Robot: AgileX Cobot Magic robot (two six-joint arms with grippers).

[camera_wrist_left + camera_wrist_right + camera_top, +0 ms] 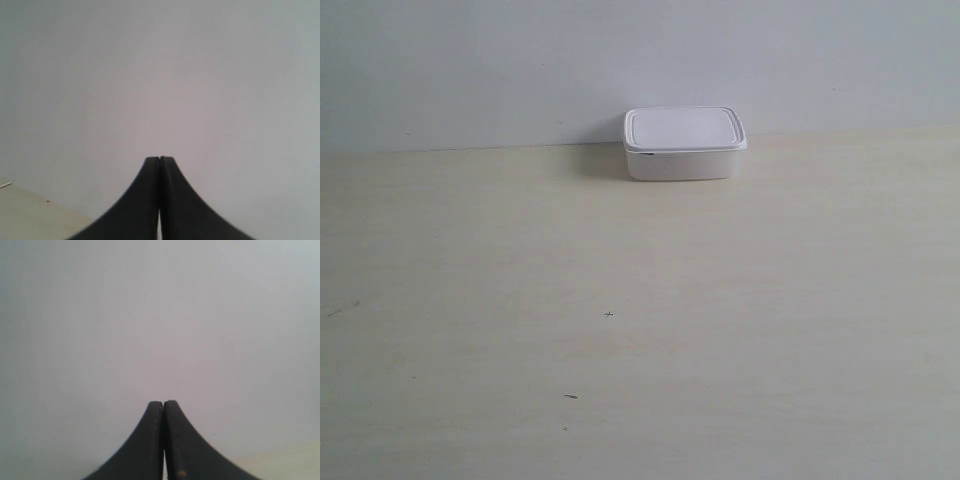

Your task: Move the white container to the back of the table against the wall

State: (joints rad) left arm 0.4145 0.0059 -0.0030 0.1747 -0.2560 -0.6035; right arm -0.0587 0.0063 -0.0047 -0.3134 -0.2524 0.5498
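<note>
The white container (684, 143), a shallow lidded box, stands at the far edge of the table (640, 330), close against the wall (520, 70), a little right of centre in the exterior view. No arm shows in that view. My left gripper (159, 158) is shut with nothing between its black fingers and faces the bare wall (160, 75). In the same way my right gripper (163, 402) is shut and empty, and it too points at the wall (160, 315). Neither wrist view shows the container.
A few tiny dark specks (609, 314) mark the pale table. A corner of the table (25, 215) shows in the left wrist view, and a sliver of it (290, 460) in the right wrist view.
</note>
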